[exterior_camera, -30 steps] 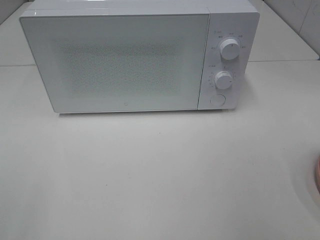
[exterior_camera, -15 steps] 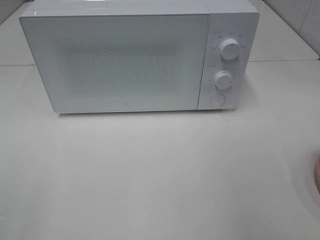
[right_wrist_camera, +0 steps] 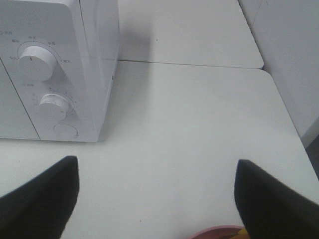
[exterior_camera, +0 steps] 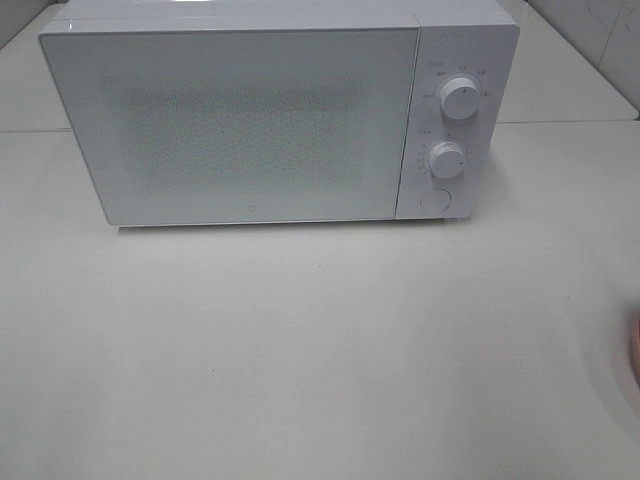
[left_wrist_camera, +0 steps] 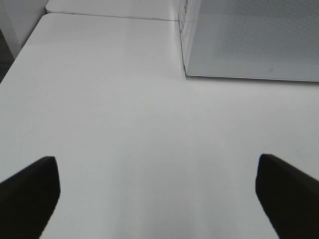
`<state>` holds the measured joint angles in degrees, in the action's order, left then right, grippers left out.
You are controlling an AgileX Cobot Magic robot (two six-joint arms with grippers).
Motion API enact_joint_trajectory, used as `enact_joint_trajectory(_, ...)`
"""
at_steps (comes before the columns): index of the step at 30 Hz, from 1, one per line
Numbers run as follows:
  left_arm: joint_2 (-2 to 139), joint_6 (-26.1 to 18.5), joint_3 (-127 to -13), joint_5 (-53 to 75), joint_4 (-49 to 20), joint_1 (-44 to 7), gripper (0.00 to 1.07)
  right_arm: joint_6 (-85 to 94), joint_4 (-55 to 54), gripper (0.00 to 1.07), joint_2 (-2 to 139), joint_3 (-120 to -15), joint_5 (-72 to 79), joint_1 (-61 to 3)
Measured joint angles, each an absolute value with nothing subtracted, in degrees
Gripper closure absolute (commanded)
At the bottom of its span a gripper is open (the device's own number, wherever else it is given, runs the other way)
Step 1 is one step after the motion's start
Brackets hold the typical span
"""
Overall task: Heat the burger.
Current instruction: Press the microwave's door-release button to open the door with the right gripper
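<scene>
The white microwave (exterior_camera: 260, 115) stands at the back of the table with its door shut, and it also shows in the right wrist view as microwave (right_wrist_camera: 60, 64). Of the burger I see only a yellowish sliver (right_wrist_camera: 242, 230) at the frame's edge, on the pink plate (right_wrist_camera: 214, 232). My right gripper (right_wrist_camera: 157, 199) is open over bare table just short of that plate. My left gripper (left_wrist_camera: 159, 199) is open above the table near the microwave's left front corner (left_wrist_camera: 187, 72), holding nothing. Neither gripper appears in the exterior high view.
Two dials (exterior_camera: 458, 98) and a round button (exterior_camera: 435, 198) sit on the microwave's right panel. The pink plate's rim (exterior_camera: 636, 352) cuts the right edge of the exterior view. The table's edge (right_wrist_camera: 291, 119) runs to the right of my right gripper.
</scene>
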<state>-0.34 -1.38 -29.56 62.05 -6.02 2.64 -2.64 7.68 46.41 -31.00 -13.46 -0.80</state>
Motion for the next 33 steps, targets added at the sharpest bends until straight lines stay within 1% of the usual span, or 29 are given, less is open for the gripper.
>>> enact_joint_trajectory(4,-0.3,-1.4,-29.6,62.1,-6.0,2.6,0.07,-2.6,7.7,0.31,47.9,-31.0,-12.1,-0.8)
enact_joint_trajectory(9,-0.3,-1.4,-29.6,62.1,-6.0,2.6,0.07,-2.6,7.7,0.31,53.6,-31.0,-6.8,-0.8)
enact_joint_trajectory(15,-0.3,-1.4,-29.6,62.1,-6.0,2.6,0.07,-2.6,7.8,0.31,55.7,-30.5,-3.3,-0.8)
enact_joint_trajectory(26,-0.3,-1.4,-29.6,62.1,-6.0,2.6,0.07,-2.6,7.2,0.31,59.8,-22.1,9.3,-0.8)
enact_joint_trajectory(32,-0.3,-1.4,-29.6,62.1,-6.0,2.6,0.07,-2.6,6.1,0.31,61.2,-20.8,12.7,-1.0)
enact_joint_trajectory(33,-0.3,-1.4,-29.6,62.1,-6.0,2.6,0.07,-2.6,5.3,0.31,61.9,-20.6,13.5,-2.2)
